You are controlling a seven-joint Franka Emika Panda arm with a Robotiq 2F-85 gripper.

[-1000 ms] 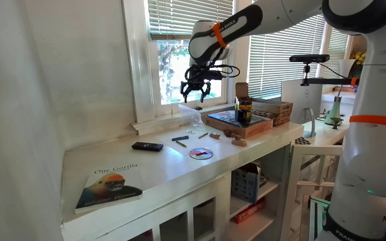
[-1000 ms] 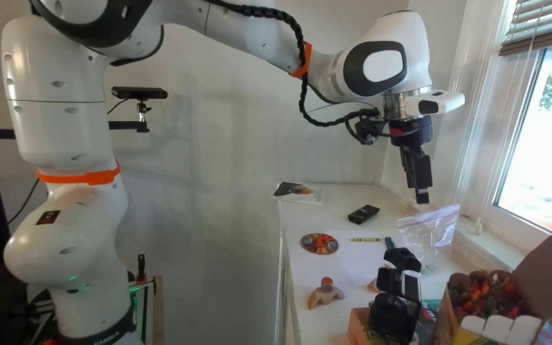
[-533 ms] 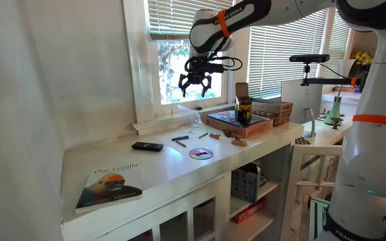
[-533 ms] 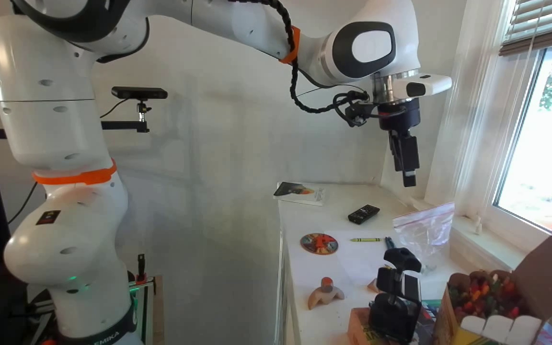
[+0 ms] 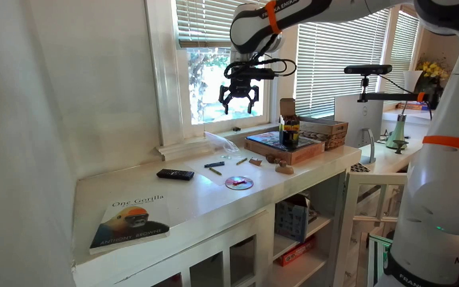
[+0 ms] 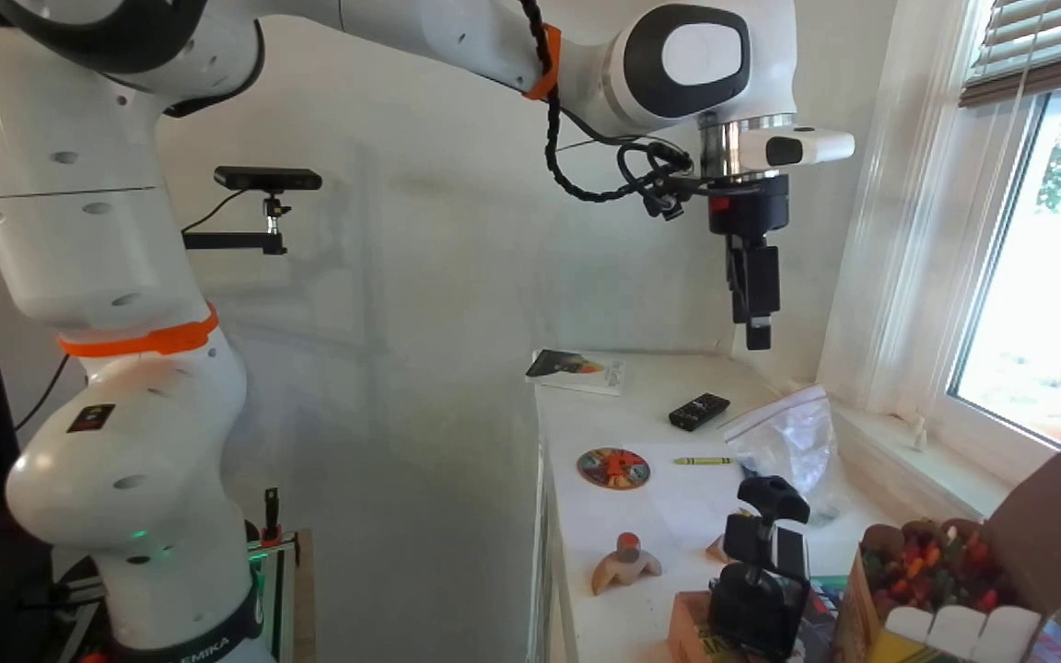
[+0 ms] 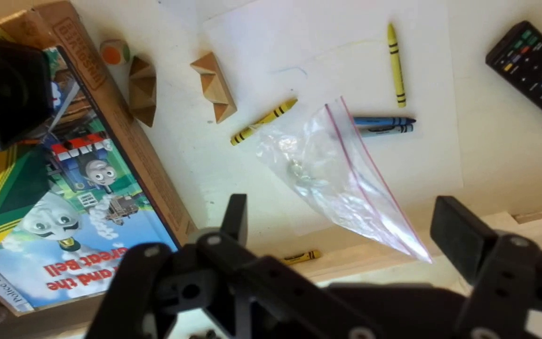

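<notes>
The clear zip bag (image 7: 327,174) rests on the counter (image 5: 189,199) well below the claw (image 5: 238,110), which hangs spread and empty, the bag's long zip edge slanting oblique to the line between its jaws, with a blue crayon (image 7: 384,121) near the bag and a black remote (image 7: 537,70) farther out to the claw's side.

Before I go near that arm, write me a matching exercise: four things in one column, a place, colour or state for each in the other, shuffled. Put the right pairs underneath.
Things
1. Gripper
2. Bag
3. Remote
4. Book

Place, colour or state
A. black, many-buttoned, lying on the counter
B. flat, titled One Gorilla
C. open, in the air above the counter
D. see-through, with reddish lines along its mouth

Right pairs: 1-C, 2-D, 3-A, 4-B
</notes>
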